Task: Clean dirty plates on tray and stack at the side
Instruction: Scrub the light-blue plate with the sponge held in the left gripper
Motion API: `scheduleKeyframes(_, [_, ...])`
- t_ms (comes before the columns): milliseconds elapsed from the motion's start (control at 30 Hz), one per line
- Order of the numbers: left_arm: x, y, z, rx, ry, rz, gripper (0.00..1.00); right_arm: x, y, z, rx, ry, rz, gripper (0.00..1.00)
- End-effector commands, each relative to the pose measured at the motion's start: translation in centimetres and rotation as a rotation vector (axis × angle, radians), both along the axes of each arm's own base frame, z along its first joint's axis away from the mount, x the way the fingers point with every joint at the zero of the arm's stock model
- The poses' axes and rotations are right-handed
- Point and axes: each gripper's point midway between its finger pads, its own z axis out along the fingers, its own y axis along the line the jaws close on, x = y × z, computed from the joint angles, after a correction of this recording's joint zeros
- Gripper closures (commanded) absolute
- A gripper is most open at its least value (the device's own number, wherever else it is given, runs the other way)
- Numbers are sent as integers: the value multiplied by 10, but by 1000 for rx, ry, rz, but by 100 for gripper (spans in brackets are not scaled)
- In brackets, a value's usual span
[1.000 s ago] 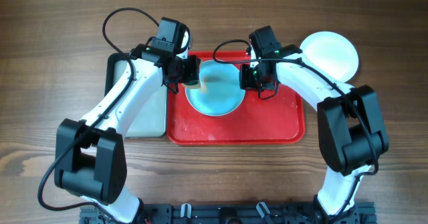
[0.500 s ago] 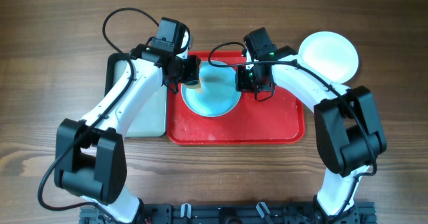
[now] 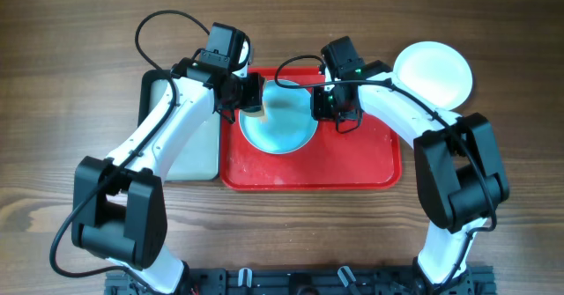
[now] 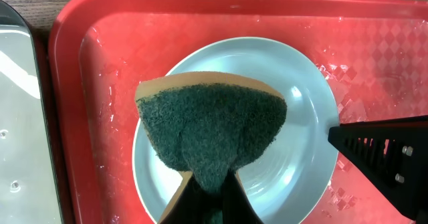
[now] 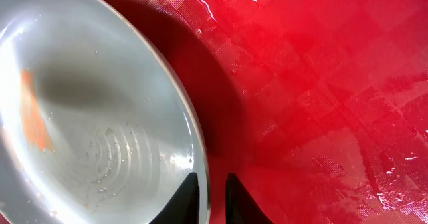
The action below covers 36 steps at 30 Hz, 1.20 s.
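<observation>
A pale light-blue plate (image 3: 280,121) lies on the red tray (image 3: 352,167), toward its back left. My left gripper (image 4: 210,190) is shut on a green-faced scouring sponge (image 4: 210,120) and holds it over the plate (image 4: 294,157). My right gripper (image 5: 212,190) straddles the right rim of the plate (image 5: 87,117). Its jaws stand a narrow gap apart, one finger over the plate and one over the wet tray (image 5: 321,83). A white plate (image 3: 434,73) rests on the table to the right of the tray.
A smaller black-rimmed tray (image 3: 189,145) with a pale inside sits against the red tray's left side, under my left arm. Water drops cover the red tray floor (image 4: 401,57). Bare wooden table (image 3: 291,233) lies in front.
My right gripper and the blue plate have shifted a little to the left, then stopped. The left gripper and sponge have not moved.
</observation>
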Motion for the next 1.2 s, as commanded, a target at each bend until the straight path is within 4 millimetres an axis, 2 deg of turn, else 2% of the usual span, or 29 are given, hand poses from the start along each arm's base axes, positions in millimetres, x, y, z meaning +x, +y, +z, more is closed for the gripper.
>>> scheduleKeyframes(0, [1, -6, 2, -14, 0, -7, 96, -5, -3, -10, -25, 14, 2, 85])
scheduleKeyframes(400, [1, -6, 2, -14, 0, -7, 96, -2, -6, -11, -47, 0, -4, 88])
scheduleKeyframes(567, [1, -6, 2, -14, -1, -7, 96, -2, 3, -10, -48, -23, 30, 85])
scheduleKeyframes(700, [1, -6, 2, -14, 0, -7, 96, -2, 3, -11, -83, -37, 29, 84])
scheduleKeyframes(1167, [1, -6, 2, -14, 0, -7, 96, -3, 0, -15, -87, -33, -2, 92])
